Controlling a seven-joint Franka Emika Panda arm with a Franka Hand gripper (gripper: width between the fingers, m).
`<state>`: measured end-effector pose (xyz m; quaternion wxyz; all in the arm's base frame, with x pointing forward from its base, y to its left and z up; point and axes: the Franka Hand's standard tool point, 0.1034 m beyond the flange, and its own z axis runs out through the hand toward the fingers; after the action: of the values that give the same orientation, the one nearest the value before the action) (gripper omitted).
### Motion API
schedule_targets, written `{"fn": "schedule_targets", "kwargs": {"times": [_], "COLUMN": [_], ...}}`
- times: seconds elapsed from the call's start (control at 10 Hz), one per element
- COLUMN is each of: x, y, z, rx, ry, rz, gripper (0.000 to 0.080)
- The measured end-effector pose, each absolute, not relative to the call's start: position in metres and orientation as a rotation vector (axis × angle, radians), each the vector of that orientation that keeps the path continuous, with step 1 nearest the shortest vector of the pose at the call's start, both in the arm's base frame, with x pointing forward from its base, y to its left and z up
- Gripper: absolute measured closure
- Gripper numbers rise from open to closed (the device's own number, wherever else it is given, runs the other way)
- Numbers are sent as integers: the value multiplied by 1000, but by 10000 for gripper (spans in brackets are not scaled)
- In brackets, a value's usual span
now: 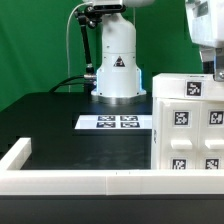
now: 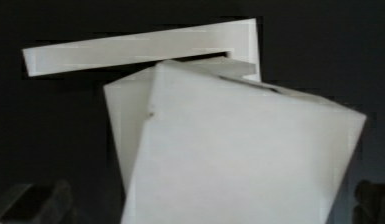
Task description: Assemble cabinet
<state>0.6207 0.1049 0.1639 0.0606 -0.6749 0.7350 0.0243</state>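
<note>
The cabinet body [image 1: 188,125] is a large white box with black-and-white tags, standing at the exterior view's right. My gripper [image 1: 212,64] comes down from above onto its top edge at the far right. In the wrist view a broad white cabinet part [image 2: 233,140] fills the space between my two dark fingers [image 2: 25,205]. A flat white piece [image 2: 136,52] juts out beyond it. My gripper [image 2: 203,208] stands wide open around the part, with a dark gap between one finger and the part. No small loose blocks show.
The marker board [image 1: 118,122] lies flat on the black table in front of the robot base [image 1: 116,70]. A long white rail [image 1: 80,181] runs along the near edge, with a short arm [image 1: 14,153] at the exterior view's left.
</note>
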Motion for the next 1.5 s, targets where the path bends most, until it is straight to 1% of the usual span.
{"fn": "schedule_targets", "kwargs": {"times": [0.2,0.5,0.9,1.5], "x": [620,631,631,635], "y": [109,108,106,105], "z": [165,169,169,172], "rx": [-2274,-2586,-2760,-3005], "ry": [2011,1557,1222,328], "rz": [79,33,9,-55], "gripper": [3,3,3,3]}}
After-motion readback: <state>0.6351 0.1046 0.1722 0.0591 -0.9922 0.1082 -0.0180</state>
